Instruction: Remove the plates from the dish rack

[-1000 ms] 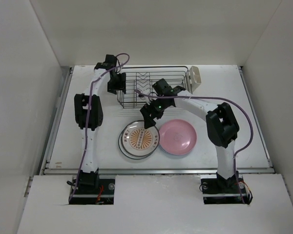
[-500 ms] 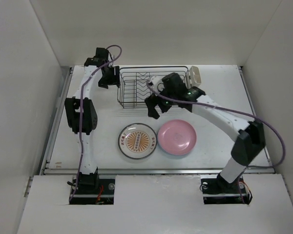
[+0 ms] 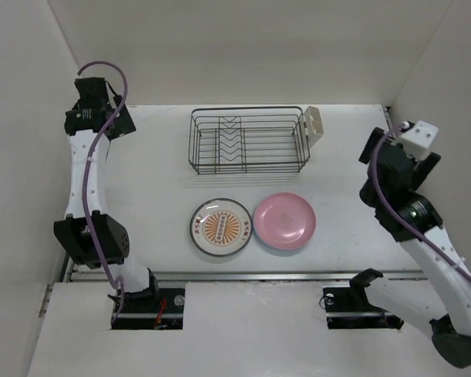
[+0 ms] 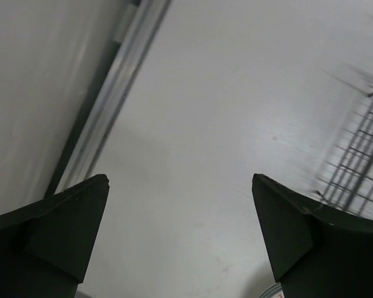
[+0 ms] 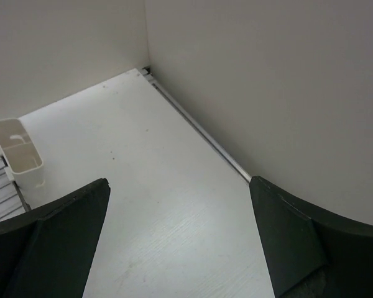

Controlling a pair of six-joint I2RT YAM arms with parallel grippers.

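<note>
Rack looks empty, plates lie flat on the surface just in front (orange one beside pink one). Left arm and right arm hang off to the sides, jaws wide, holding nothing, so unloading seems done

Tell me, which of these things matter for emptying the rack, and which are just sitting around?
Part of the job: dish rack, orange-patterned plate, pink plate.
Just there: cream cup on the rack's end, table.

dish rack: black wire, far centre | orange-centred plate and pink plate: flat, side by side, near rack
</note>
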